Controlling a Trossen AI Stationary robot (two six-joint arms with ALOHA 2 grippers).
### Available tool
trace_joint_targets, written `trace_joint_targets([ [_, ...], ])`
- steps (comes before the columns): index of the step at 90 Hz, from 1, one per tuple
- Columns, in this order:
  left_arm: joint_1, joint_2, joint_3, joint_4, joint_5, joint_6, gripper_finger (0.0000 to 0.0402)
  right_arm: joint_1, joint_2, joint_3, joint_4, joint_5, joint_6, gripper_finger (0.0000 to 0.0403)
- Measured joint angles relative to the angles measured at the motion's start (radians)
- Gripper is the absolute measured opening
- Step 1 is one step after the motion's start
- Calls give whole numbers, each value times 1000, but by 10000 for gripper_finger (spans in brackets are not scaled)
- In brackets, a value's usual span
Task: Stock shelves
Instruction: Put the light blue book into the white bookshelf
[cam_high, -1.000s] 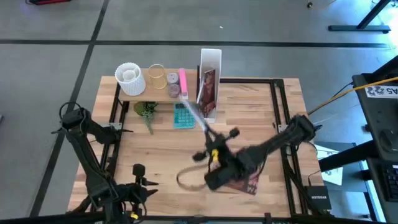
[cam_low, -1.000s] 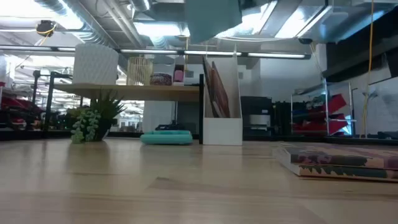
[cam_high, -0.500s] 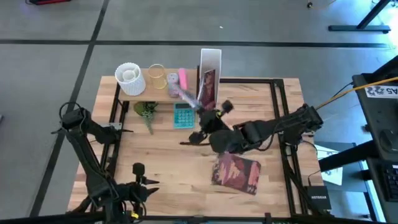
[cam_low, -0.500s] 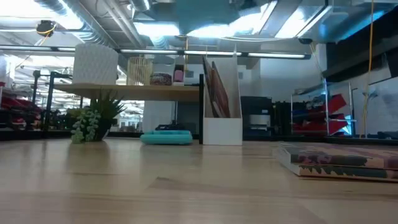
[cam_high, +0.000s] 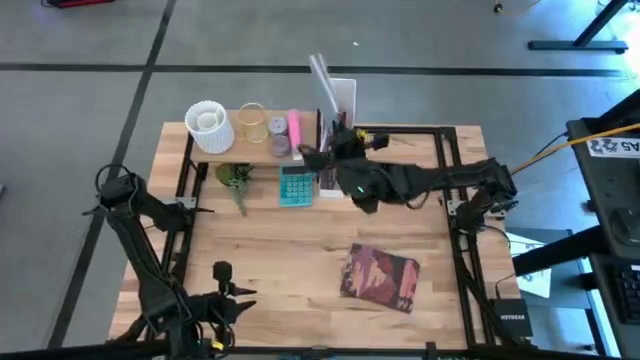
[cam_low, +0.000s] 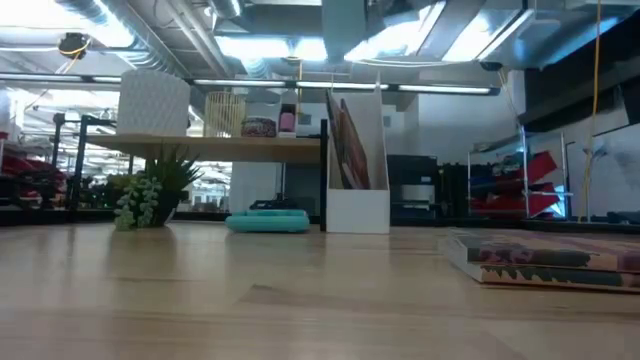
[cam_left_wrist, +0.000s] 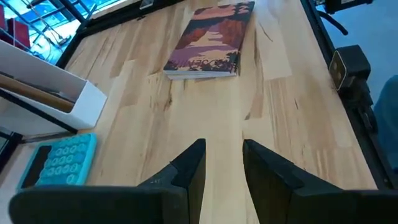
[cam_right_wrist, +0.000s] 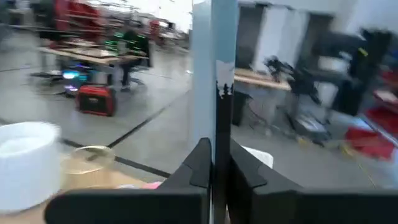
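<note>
Fingers of right gripper (cam_right_wrist: 214, 165) clenched on thin flat pale-blue book (cam_high: 322, 78), held edge-up above tall narrow white upright file box (cam_high: 340, 95) at far edge of table. Box already w/ a reddish book, standing just right of small raised light-wood plank shelf w/ black frame (cam_high: 255, 145). On shelf: white ribbed cup (cam_high: 209, 124), clear glass jar (cam_high: 251, 122), pink item (cam_high: 294, 127). Under/near shelf: teal calculator (cam_high: 295, 185), small green plant (cam_high: 236, 180). Dark-red book (cam_high: 380, 277) flat at near right. Left gripper (cam_left_wrist: 222, 163) w/ fingers apart, nothing held, parked near left.
</note>
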Motion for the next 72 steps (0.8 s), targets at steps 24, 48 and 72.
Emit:
trace_joint_targets([
  [24,2,0,-3,2,-2,6,90,-50,39,1,-220,78,312,1],
  [48,2,0,-4,3,-3,7,90,-20,79,-1,-222,112,289,1],
  [72,9,0,-4,2,-11,6,90,16,53,11,-148,103,77,1],
])
